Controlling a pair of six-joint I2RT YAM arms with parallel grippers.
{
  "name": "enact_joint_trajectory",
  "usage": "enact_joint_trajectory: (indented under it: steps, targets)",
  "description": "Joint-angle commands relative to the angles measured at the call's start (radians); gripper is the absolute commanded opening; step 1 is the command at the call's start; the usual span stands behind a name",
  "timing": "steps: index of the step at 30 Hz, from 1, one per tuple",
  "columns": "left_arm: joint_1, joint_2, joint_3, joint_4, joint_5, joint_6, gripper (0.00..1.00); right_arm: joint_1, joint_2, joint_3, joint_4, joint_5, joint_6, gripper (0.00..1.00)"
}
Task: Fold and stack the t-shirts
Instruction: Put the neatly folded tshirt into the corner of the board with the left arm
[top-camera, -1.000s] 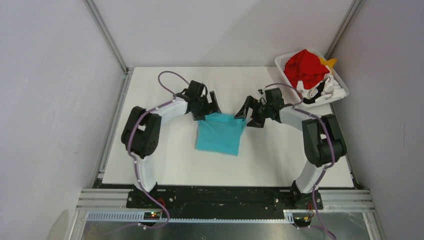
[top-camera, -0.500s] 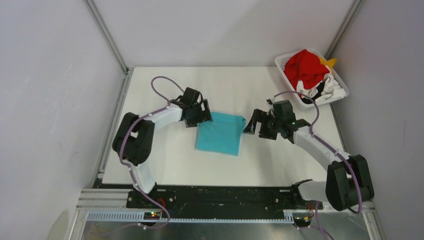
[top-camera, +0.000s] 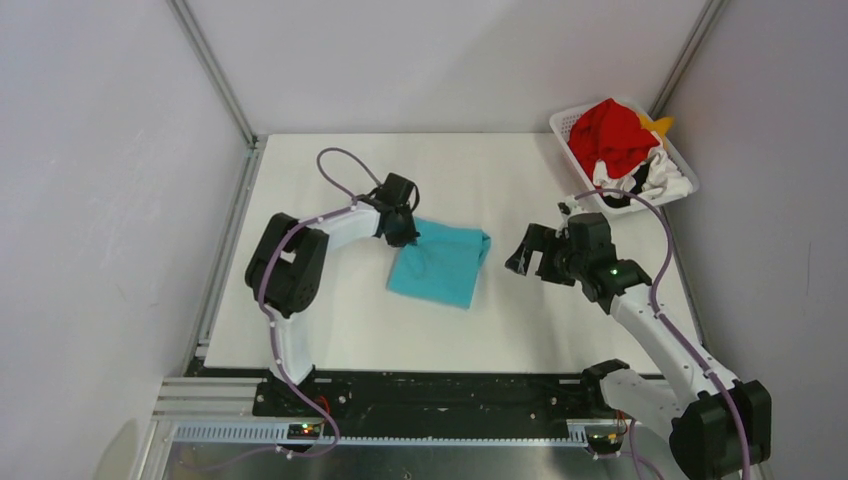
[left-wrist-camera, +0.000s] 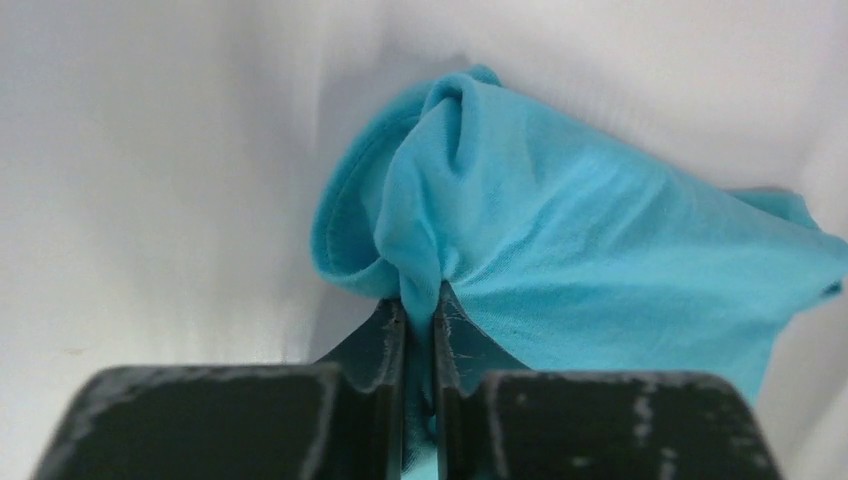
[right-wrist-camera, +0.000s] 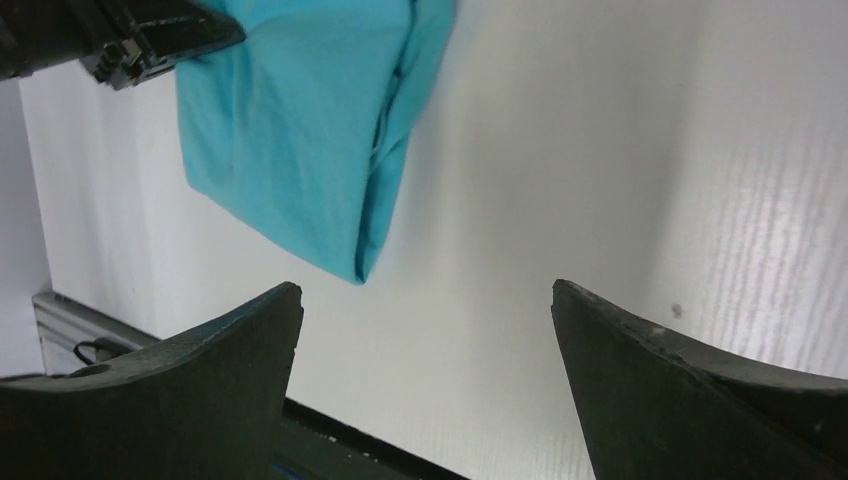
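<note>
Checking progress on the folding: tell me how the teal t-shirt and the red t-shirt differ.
The teal t-shirt lies folded on the table; the red t-shirt sits crumpled in the white basket. The left gripper pinches the teal t-shirt's corner; no gripper touches the red t-shirt. Both are soft cloth.

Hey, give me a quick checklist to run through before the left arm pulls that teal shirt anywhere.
1. Grip: left claw pinched shut on the teal shirt at its far left corner: ok.
2. All layers caught in that pinch: cannot tell.
3. Cloth lying flat: not ok, it is bunched up at the pinch.
4. The right claw open and apart from the cloth: ok.
5. The other shirts in the basket, away from both arms: ok.
</note>
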Motion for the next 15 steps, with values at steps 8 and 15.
enact_joint_trajectory:
  steps: [8,15]
  targets:
    - [0.118,0.007,0.134,-0.208,-0.499,0.167,0.02,-0.067,-0.018,-0.003,-0.021,0.041,-0.052,0.99]
    - [0.318,0.133,0.386,-0.252,-0.446,0.292,0.0,-0.099,0.017,-0.017,0.028,0.048,-0.078,0.99]
